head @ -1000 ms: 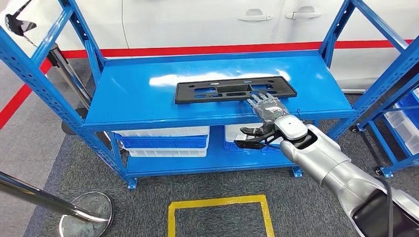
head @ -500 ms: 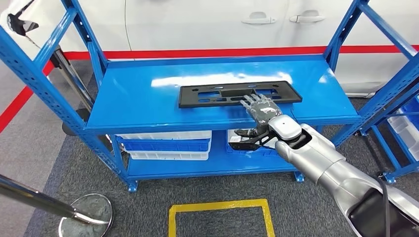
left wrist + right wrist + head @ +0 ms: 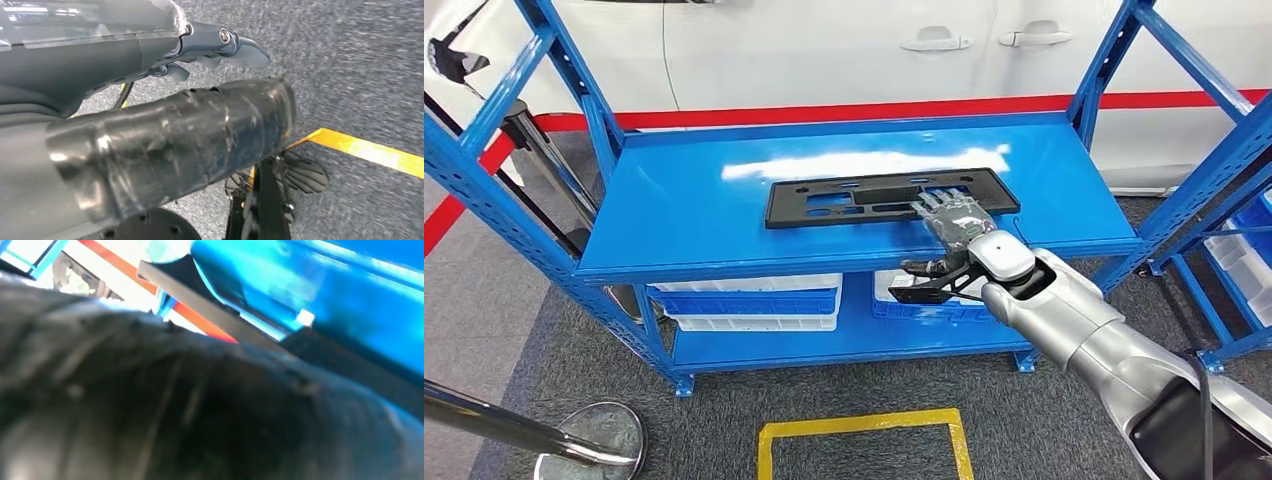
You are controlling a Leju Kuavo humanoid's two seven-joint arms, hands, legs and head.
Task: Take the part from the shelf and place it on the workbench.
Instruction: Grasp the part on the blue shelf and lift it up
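Flat black rectangular plastic part with cut-outs (image 3: 884,199) lies flat on the top deck of the blue steel shelf rack (image 3: 684,215), roughly mid-deck, long side parallel to the front edge. Right hand (image 3: 956,225) comes in from the front right on the silver arm (image 3: 1114,360), palm down, fingers (image 3: 939,203) stretched out straight and laid over the part's near right section, touching its top face. Thumb (image 3: 924,268) hangs apart from them, below the deck's front lip, not on the part. So the hand rests on the part with the fingers apart, nothing wrapped around it; the part is flat on the deck, not lifted. Right wrist view is mostly blurred dark hand cover up close, with a strip of blue deck and a dark edge beyond; no grip detail readable there. Left hand (image 3: 150,65) seen in the left wrist view over grey carpet (image 3: 360,65) with a yellow tape line (image 3: 370,150); fingers (image 3: 225,42) extended, holding nothing. Lower rack level carries white and blue plastic bins (image 3: 749,295). Floor in front has a yellow tape square (image 3: 864,440); chrome stanchion base (image 3: 589,435) at lower left. White car body with door handles (image 3: 934,42) behind the rack, red barrier belt in front of it.
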